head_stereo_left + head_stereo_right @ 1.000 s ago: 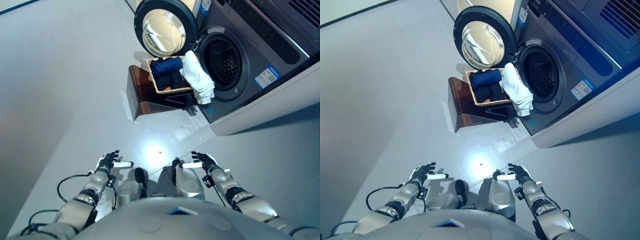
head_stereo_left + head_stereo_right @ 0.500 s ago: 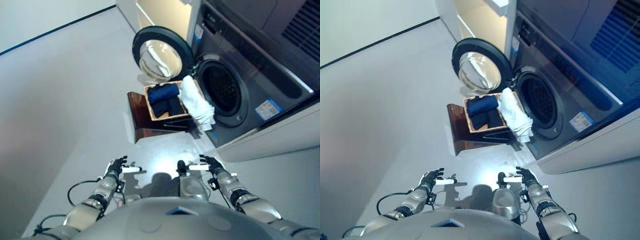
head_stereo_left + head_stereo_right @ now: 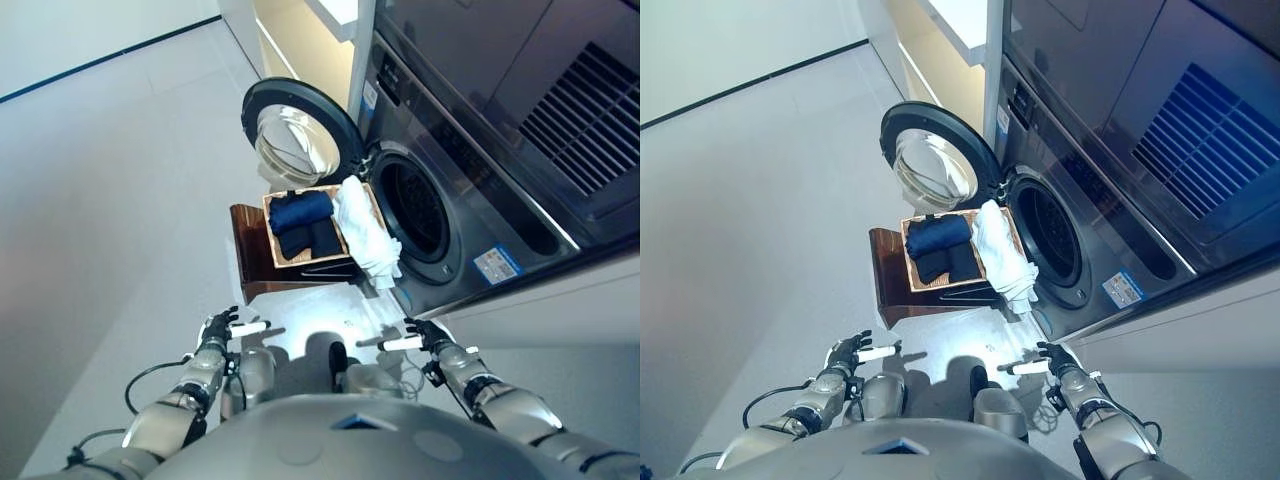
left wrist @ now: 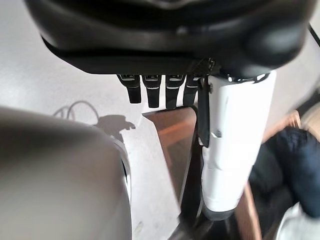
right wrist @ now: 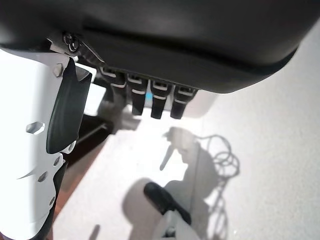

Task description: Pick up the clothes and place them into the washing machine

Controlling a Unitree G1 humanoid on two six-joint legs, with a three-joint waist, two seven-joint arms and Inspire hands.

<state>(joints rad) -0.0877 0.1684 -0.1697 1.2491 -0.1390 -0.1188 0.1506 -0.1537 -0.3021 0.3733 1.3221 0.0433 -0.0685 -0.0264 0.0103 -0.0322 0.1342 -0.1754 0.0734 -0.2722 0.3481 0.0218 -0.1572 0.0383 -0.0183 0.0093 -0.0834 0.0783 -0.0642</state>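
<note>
A shallow wicker basket [image 3: 271,208] rests on a low dark brown box [image 3: 252,258] beside the washing machine [image 3: 480,190]. It holds dark blue clothes [image 3: 299,211] and black clothes [image 3: 308,240]. A white cloth [image 3: 363,234] hangs over the basket's right edge toward the drum opening [image 3: 413,212]. The round door [image 3: 293,138] stands open. My left hand [image 3: 217,327] and right hand [image 3: 426,334] are low and near me, well short of the basket, both open and empty, with straight fingers in the wrist views [image 4: 156,89] [image 5: 155,97].
The grey floor [image 3: 110,180] spreads wide to the left of the box. A light cabinet [image 3: 300,35] stands behind the washing machine. A white counter edge [image 3: 560,300] runs along the right.
The camera has tilted up, showing more of the machine. The basket and machine look nearer. Both hands stay open and low.
</note>
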